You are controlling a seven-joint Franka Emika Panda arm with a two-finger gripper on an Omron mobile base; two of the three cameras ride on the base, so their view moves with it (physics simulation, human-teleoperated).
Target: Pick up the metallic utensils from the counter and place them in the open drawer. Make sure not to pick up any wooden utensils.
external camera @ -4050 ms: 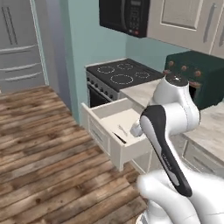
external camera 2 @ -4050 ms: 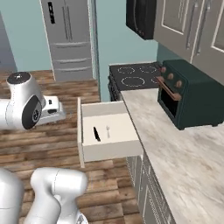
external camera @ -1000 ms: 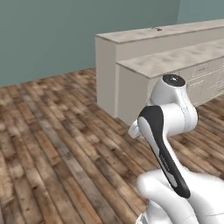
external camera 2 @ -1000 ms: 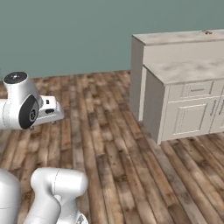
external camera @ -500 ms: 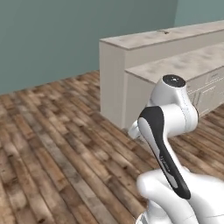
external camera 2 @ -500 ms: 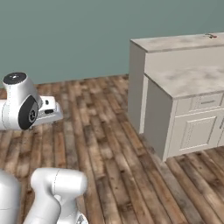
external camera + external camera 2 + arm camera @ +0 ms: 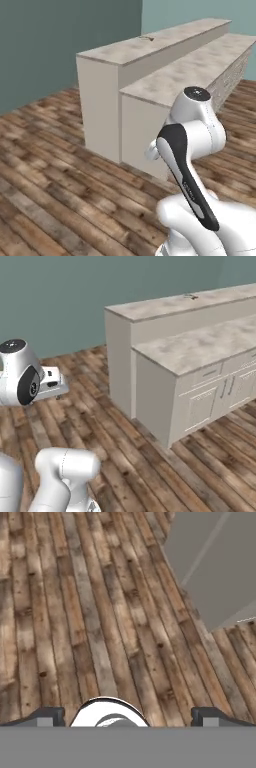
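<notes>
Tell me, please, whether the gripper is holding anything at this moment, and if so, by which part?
Nothing is held. In the hand view the gripper is open, its fingertips wide apart, with only bare wooden floor and a rounded white part of the robot between them.

One counter, built in two levels: one raised beige marbled ledge and one lower slab. One small dark item on the raised ledge, too small to identify. Two panelled cabinet doors and two drawer fronts visible under the lower slab. One wooden plank floor. Two teal walls. Two dark fingertips at the bottom of the hand view.
</notes>
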